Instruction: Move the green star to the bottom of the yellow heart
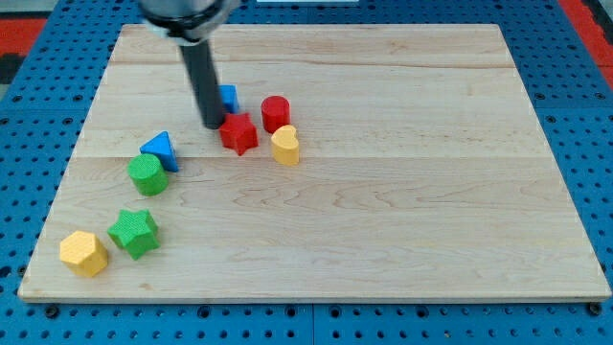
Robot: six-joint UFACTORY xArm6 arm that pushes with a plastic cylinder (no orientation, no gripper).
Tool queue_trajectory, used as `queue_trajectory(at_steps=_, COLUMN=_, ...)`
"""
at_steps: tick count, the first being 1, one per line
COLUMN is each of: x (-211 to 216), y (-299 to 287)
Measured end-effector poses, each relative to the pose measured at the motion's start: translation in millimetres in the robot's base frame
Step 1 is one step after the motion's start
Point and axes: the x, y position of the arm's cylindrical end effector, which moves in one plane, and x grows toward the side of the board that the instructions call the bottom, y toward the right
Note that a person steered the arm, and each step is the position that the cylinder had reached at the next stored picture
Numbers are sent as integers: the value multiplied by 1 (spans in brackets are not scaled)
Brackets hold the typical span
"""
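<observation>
Worktop (402,220): a pale wooden board lying on a blue perforated surface (29,144); all the blocks sit on its left half.

My tip (212,126): the lower end of a dark upright rod, standing on the board just to the upper left of the red star (238,133), very close to it; whether they touch cannot be told.

Gripper: the arm carries none, only the rod, so nothing is grasped or released.

Green star (134,232): near the board's bottom left corner, lying flat, well apart from my tip. It has no clear long axis; one point aims roughly toward the view's top, another toward the view's right.

Yellow heart (284,145): just right of the red star and just below the red cylinder (276,112), close to both. It lies well up and to the right of the green star.

Yellow hexagon block (83,253): just left of the green star, slightly lower, nearest the bottom left corner.

Green cylinder (147,174): above the green star, a clear gap between them.

Blue triangle (160,149): touching or almost touching the green cylinder at its upper right.

Blue block (228,98): partly hidden behind the rod, shape not clear, just above the red star and left of the red cylinder.
</observation>
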Motion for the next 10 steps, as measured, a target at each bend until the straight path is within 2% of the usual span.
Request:
queue_trajectory(at_steps=1, x=0, y=-43)
queue_trajectory(at_steps=2, x=7, y=-121)
queue_trajectory(at_steps=3, x=71, y=-132)
queue_trajectory(at_steps=4, x=158, y=-135)
queue_trajectory(at_steps=5, x=219, y=-163)
queue_trajectory(at_steps=6, x=232, y=-175)
queue_trajectory(at_steps=7, x=230, y=-144)
queue_trajectory(at_steps=8, x=196, y=-108)
queue_trajectory(at_steps=10, x=138, y=-80)
